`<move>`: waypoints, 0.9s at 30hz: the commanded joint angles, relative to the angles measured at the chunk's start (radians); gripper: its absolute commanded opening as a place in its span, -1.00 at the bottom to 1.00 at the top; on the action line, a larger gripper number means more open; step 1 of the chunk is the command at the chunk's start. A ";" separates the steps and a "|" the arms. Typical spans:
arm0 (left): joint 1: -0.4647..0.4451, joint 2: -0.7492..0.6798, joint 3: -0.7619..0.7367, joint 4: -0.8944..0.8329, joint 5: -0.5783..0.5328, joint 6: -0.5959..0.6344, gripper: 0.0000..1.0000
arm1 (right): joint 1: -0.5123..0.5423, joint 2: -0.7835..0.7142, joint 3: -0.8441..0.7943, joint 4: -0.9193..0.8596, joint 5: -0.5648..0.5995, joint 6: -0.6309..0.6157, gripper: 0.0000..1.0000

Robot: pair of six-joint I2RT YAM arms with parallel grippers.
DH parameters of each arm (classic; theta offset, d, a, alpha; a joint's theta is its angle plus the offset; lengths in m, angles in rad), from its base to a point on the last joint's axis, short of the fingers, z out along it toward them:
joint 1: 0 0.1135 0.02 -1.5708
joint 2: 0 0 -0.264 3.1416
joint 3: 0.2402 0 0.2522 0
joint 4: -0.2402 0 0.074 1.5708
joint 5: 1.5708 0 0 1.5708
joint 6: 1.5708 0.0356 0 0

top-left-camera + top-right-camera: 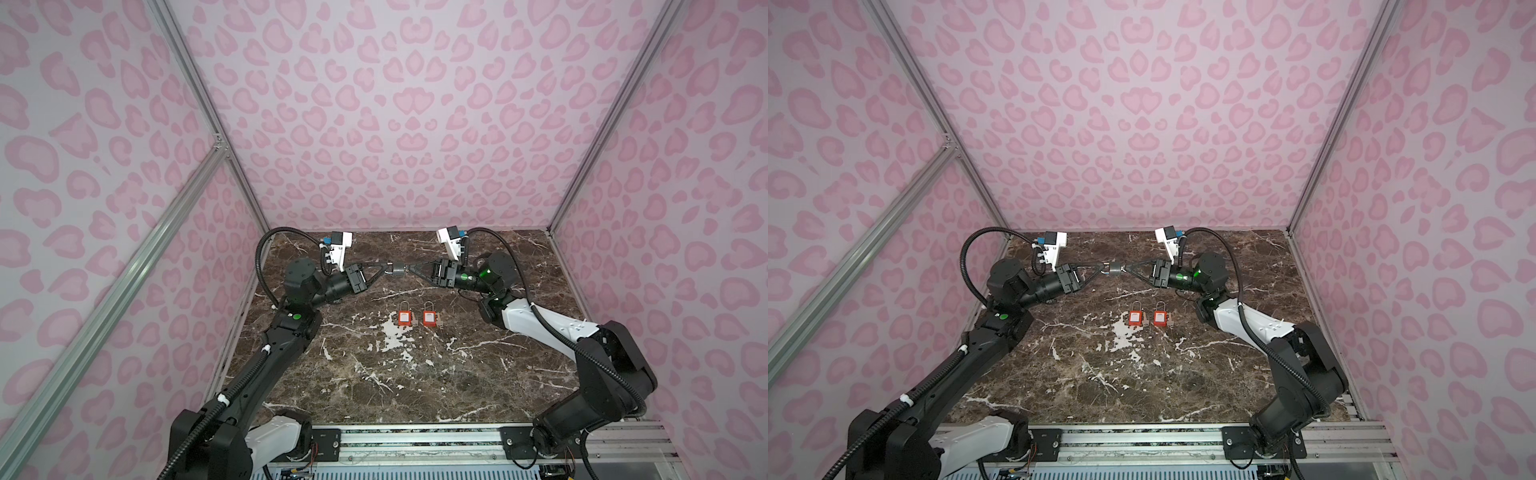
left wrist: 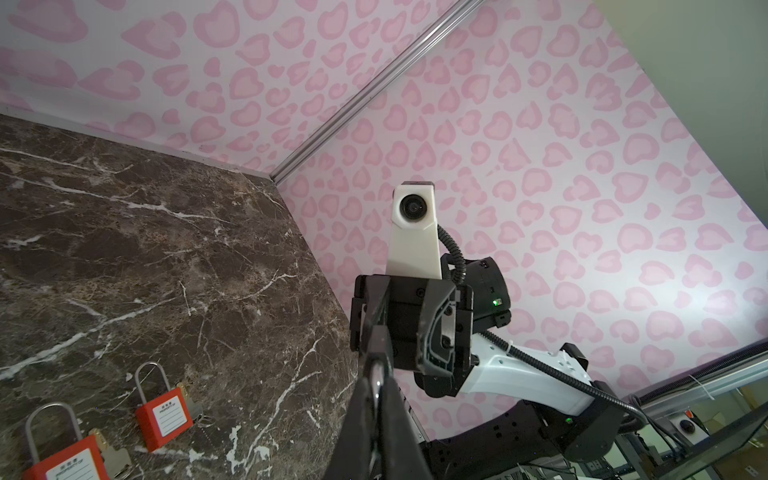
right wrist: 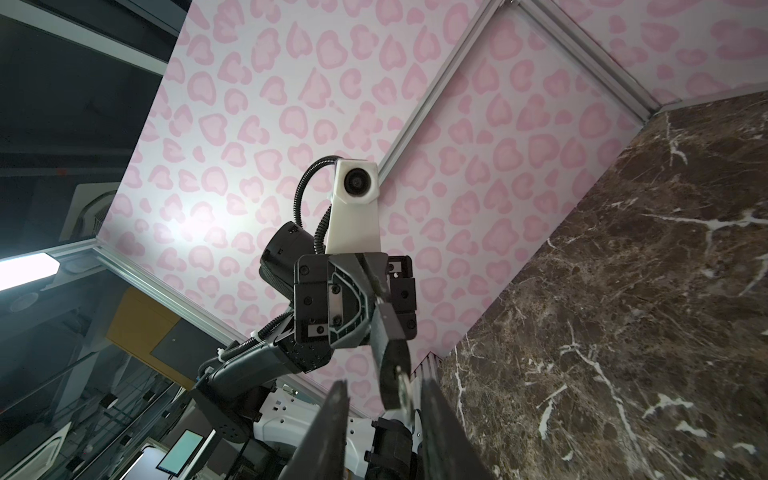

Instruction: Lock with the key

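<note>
Where the two arms meet in mid-air, the left pincer [image 1: 385, 269] is clenched on a grey padlock [image 1: 397, 270] and holds it clear of the marble table [image 1: 415, 395]. Its tips close on the silver shackle [image 2: 376, 370], so the dark lock body juts out just beyond them, towards the opposite arm. Both top views show the padlock lying level between the two sets of tips, high above the tabletop.

The right pincer [image 3: 382, 386] faces the left one tip to tip, directly across the padlock. Seen from the right wrist, its jaws are released and stand apart with a gap between them. A small silver key [image 3: 402, 390] sticks out of the end of the lock body into that gap. The key sits nearer one finger than the other. Whether that finger touches it cannot be told, and the other finger is plainly clear of it.

Below the meeting tips, and nearer the robot's base than either pincer, two red padlocks [image 1: 404, 318] [image 1: 429, 318] lie flat on the marble. They are side by side and close together but not touching, with their shackles pointing towards the far wall. A pale key [image 2: 114, 457] lies just beside each red body. Neither pincer is near them.
</note>
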 commanded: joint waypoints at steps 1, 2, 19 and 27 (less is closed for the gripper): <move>0.000 -0.002 -0.003 0.032 0.009 -0.005 -0.92 | 0.003 0.019 0.004 0.086 0.002 0.049 -0.63; 0.000 -0.001 -0.005 0.031 0.010 -0.004 -0.92 | 0.003 0.024 0.005 0.096 0.001 0.064 -0.75; 0.000 -0.012 -0.007 0.024 -0.011 0.000 -0.92 | -0.014 0.000 -0.037 0.070 0.005 0.067 -1.00; 0.001 -0.009 -0.007 0.024 -0.021 0.000 -0.92 | -0.034 -0.025 -0.081 0.050 0.009 0.049 -1.00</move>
